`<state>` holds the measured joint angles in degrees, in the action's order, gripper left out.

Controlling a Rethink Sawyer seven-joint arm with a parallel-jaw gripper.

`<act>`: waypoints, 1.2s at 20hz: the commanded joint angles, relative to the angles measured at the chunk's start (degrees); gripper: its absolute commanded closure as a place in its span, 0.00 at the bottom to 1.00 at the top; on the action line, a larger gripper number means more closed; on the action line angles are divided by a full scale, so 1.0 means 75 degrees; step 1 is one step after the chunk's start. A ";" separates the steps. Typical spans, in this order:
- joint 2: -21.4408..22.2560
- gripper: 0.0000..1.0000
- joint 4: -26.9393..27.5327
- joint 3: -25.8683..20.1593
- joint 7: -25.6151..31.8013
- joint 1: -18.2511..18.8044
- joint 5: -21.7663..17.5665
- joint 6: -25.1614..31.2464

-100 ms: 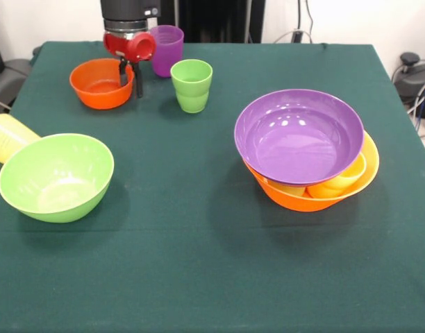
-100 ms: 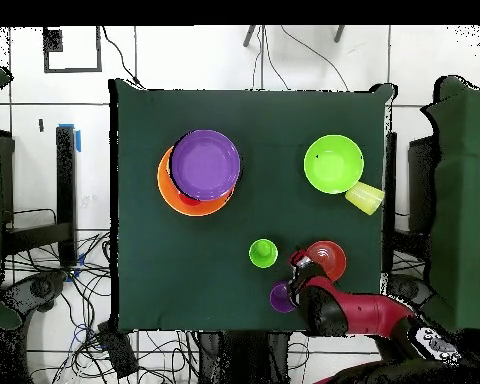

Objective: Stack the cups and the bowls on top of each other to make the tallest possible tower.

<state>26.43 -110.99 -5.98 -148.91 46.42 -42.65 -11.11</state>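
Observation:
My gripper (image 1: 130, 78) hangs open at the right rim of the small orange bowl (image 1: 98, 83), one finger inside and one outside. In the overhead view the gripper (image 2: 302, 265) is at that bowl's (image 2: 331, 258) left edge. A purple cup (image 1: 167, 48) stands just behind it and a lime green cup (image 1: 192, 84) to its right. The tower is the wide purple bowl (image 1: 299, 135) resting tilted on the large yellow-orange bowl (image 1: 296, 200), with a yellow-orange cup (image 1: 341, 180) lying between them. The deep lime green bowl (image 1: 56, 177) sits at the left, with a pale yellow cup (image 1: 7, 137) on its side against it.
A dark green cloth (image 1: 198, 263) covers the table. Cables and dark equipment (image 1: 414, 76) lie beyond the right edge. From above, the red arm (image 2: 364, 315) reaches in from the bottom right.

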 commanded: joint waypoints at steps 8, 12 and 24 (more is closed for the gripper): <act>0.0547 1.00 0.0312 -0.0617 0.0483 -0.0422 -0.0363 0.1095; 0.0934 1.00 0.0046 -0.0924 0.0348 -0.0358 -0.0085 0.1330; 0.4422 1.00 -0.1000 -0.3149 0.1150 0.0841 0.2870 0.4561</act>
<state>48.19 -115.80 -18.30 -148.91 52.13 -28.93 9.26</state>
